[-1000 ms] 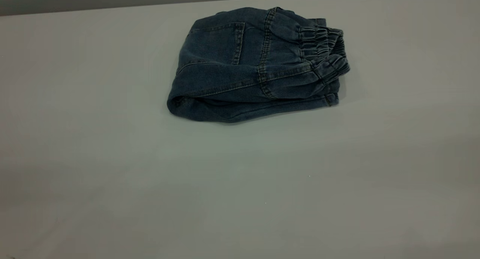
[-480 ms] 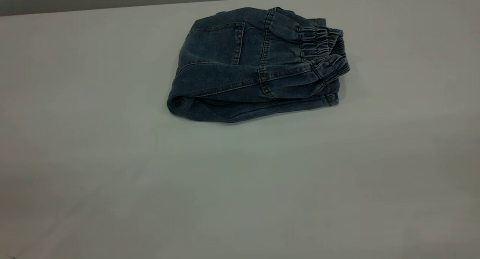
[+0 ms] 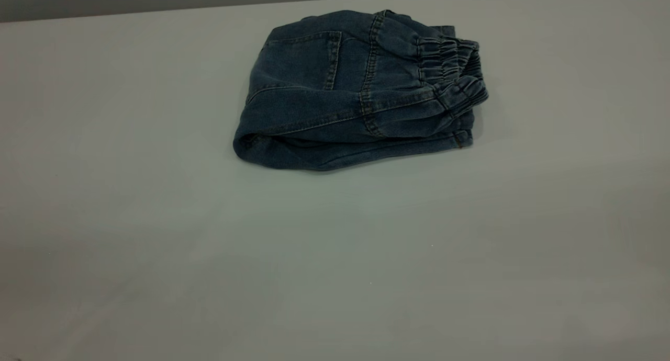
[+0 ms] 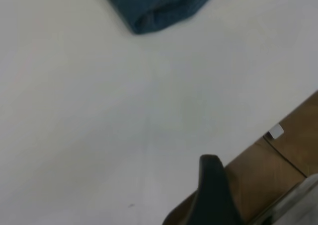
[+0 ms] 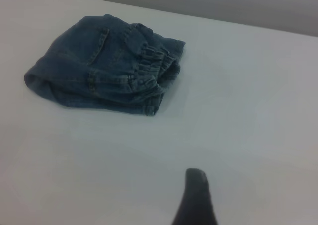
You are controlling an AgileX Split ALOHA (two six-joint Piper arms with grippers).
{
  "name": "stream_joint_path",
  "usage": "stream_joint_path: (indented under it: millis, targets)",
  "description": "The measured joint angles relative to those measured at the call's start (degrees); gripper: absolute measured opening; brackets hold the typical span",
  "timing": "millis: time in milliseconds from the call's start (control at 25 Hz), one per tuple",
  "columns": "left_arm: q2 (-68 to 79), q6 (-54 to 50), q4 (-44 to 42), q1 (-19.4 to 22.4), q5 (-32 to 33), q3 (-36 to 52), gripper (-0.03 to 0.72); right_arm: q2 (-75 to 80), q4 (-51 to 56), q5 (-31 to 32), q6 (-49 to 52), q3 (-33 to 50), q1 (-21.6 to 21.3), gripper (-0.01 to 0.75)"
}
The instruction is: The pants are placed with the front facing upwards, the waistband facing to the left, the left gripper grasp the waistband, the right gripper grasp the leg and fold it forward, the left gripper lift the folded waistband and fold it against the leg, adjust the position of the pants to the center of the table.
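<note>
One bundle of short blue denim pants lies folded on the large plain white matte table, and nothing holds it. Its gathered, finely pleated elastic waistband sits at the bundle's right end in the exterior view, stacked over the folded layers, while a rounded fold forms the opposite end. A patch pocket with pale stitching faces up on the top layer.

Neither arm appears in the exterior view. From the left wrist camera, a single black fingertip of the left gripper shows above the table's edge, where a strip of brown wooden floor begins. The pants are well apart from it, across a broad stretch of bare tabletop, with only one folded corner in sight. Whether this gripper's fingers are spread or together cannot be told.

From the right wrist camera, one black wedge-shaped fingertip of the right gripper shows above the tabletop. The pants lie well ahead of it, waistband end nearer to it than the rounded fold. Its finger spacing cannot be told either.
</note>
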State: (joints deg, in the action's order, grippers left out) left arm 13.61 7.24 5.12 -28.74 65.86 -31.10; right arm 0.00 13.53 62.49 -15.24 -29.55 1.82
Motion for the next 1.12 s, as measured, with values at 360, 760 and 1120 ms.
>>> stream_joint_path:
  millis: [360,760,1120]
  targets:
    - [0.0,0.0,-0.5,0.0,-3.6,2.2,0.456,0.0,0.0,0.1,0.1,0.0,0.0,0.475]
    - [0.0,-0.1,-0.5,0.0,-3.9,2.1,0.456,0.0,0.1,0.1,0.1,0.0,0.0,0.475]
    - [0.0,-0.2,-0.5,0.0,-3.8,2.1,0.456,0.0,0.1,0.1,0.1,0.0,0.0,0.475]
